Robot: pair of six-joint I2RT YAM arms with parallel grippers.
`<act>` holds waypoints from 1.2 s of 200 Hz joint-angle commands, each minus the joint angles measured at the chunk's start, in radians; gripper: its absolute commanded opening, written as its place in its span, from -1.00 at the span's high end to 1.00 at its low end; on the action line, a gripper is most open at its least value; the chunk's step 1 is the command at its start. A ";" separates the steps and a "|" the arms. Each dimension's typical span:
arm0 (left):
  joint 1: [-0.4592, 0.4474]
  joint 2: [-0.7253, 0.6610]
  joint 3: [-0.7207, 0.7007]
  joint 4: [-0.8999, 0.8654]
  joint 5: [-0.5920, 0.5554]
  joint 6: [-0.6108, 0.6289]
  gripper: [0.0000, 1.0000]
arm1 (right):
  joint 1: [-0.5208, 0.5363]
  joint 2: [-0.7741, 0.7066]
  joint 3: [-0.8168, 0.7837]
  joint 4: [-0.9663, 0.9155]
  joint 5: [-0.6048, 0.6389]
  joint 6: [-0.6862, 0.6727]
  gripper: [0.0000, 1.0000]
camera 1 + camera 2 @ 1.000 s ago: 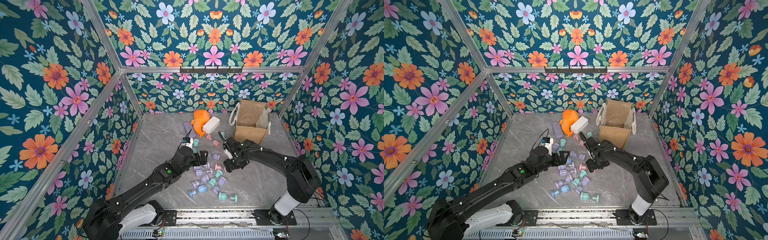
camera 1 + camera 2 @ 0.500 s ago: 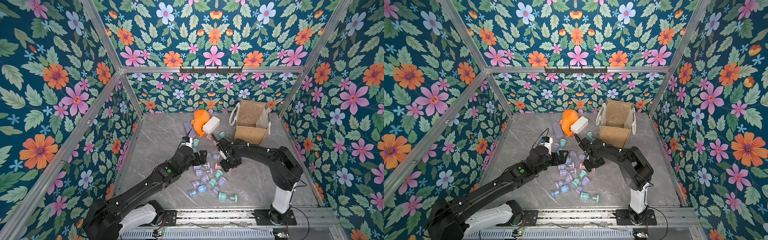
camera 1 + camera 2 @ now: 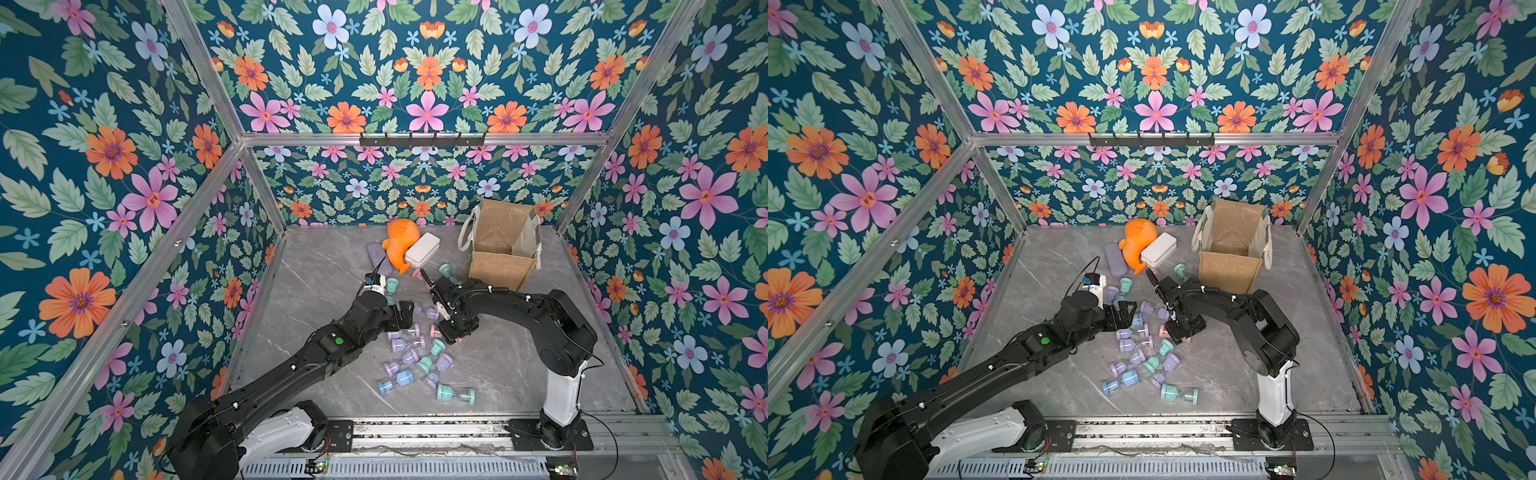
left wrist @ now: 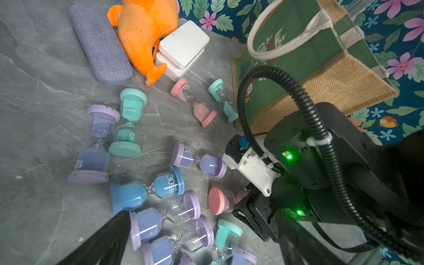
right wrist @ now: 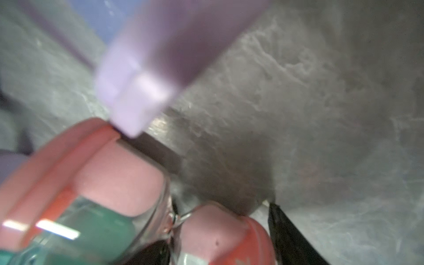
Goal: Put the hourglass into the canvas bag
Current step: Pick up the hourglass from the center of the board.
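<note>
Several small hourglasses (image 3: pixel 415 361) in purple, teal and blue lie in a heap on the grey floor. At the heap's right edge a pink hourglass (image 3: pixel 435 331) (image 4: pixel 219 202) lies on its side. My right gripper (image 3: pixel 453 334) (image 5: pixel 218 234) is down over it, open, one black finger (image 5: pixel 289 231) on each side of one bulb. The left gripper (image 3: pixel 405 314) hovers open and empty at the heap's far left edge. The canvas bag (image 3: pixel 500 266) (image 4: pixel 321 75) stands upright and open at the back right, behind the right arm.
An orange plush toy (image 3: pixel 399 245), a white box (image 3: pixel 422 249) and a grey glasses case (image 3: pixel 378 257) lie at the back middle. Another pink hourglass (image 4: pixel 195 105) and a teal one (image 4: pixel 222 98) lie to the left of the bag. Flowered walls enclose the floor.
My right gripper has come down and a little to the left onto the pink hourglass, its jaws narrowing. The left arm has stayed where it was.
</note>
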 commanded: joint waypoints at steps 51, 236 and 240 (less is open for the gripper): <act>0.000 0.005 0.001 0.003 -0.012 0.006 -1.00 | 0.008 -0.006 -0.018 0.014 -0.022 -0.014 -0.15; 0.000 -0.017 -0.001 0.000 -0.019 0.002 -1.00 | 0.004 -0.150 -0.083 0.049 -0.041 0.043 0.13; 0.001 -0.018 0.001 0.000 -0.019 0.003 -1.00 | 0.002 -0.155 -0.085 0.050 -0.044 0.044 0.13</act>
